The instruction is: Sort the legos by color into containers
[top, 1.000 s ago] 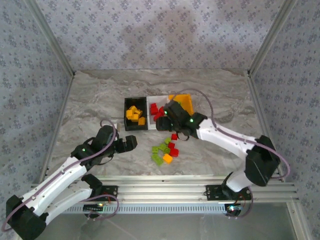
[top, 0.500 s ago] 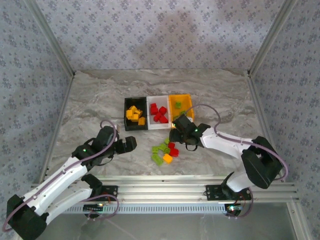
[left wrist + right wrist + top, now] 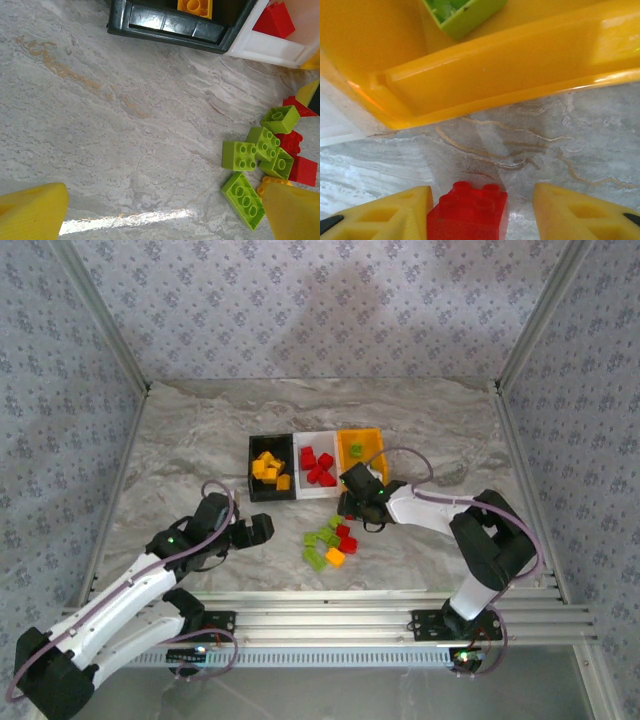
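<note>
Red brick (image 3: 468,212) sits on the marble table (image 3: 530,130) between the spread yellow fingers of our right gripper (image 3: 482,192), close beside the left finger and clear of the right one. Just beyond it lies the orange bin (image 3: 485,65), a green brick (image 3: 460,15) inside. Our left gripper (image 3: 162,200) hangs wide, holding nothing, with the loose legos (image 3: 260,150) to its right, nearer than the black bin (image 3: 170,27) and white bin (image 3: 270,47).

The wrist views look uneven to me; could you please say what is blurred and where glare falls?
Right wrist view: the red brick and the right pincer's fingers are soft and close up; glare whitens the orange bin's rim at the right. Left wrist view: a bright glare streak lies on the table near the bottom; the green bricks are sharp.
</note>
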Robot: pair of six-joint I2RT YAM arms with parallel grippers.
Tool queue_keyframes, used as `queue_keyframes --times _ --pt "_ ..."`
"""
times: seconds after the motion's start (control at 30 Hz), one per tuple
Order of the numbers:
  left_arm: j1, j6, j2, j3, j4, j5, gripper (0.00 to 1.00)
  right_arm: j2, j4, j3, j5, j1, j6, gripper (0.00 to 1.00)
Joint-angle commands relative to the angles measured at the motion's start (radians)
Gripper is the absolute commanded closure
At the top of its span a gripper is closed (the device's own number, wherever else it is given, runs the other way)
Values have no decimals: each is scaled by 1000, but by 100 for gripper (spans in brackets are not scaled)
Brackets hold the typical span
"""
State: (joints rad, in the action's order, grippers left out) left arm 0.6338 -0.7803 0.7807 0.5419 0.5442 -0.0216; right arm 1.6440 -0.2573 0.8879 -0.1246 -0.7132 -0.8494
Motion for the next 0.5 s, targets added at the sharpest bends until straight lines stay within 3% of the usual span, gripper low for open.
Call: queue_keyframes --times 0.0,0.17,0.37,0.47 --pt "-9 -10 -3 -9 -16 14 0 -13 3 -28 2 1 -19 50" --pt "-9 -5 9 -7 -30 25 1 -104 -18 -81 -15 0 -14 64" --pt "-9 9 20 3 -37 38 1 -310 -128 -60 -48 1 48 68" --pt "-8 8 27 3 -49 44 0 -341 -168 11 -52 11 87 68"
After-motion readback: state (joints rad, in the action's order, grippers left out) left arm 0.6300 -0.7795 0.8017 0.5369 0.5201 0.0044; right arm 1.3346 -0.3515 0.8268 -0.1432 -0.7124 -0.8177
